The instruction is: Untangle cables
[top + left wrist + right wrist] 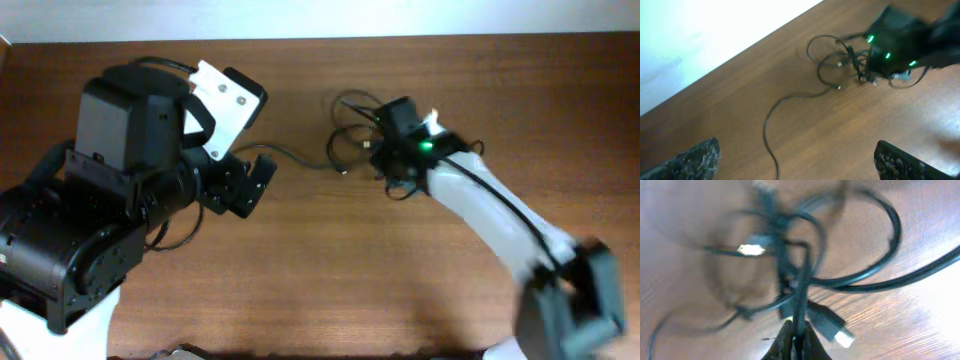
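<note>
Black fingertips (787, 342) of the right gripper (795, 342) were seen pinched narrowly on one strand of the thin black silver-tipped cables (805, 270). These lay tangled on the brown wooden table (400, 280) near its far edge. One loose cord (771, 125) was trailed from the tangle toward the left gripper (797, 162); its mottled fingers (695, 160) were spread wide, either side of that cord. Part of the tangle was hidden beneath the right gripper, where green lights (427, 147) were lit. Plug details were blurred and could not be made out.
</note>
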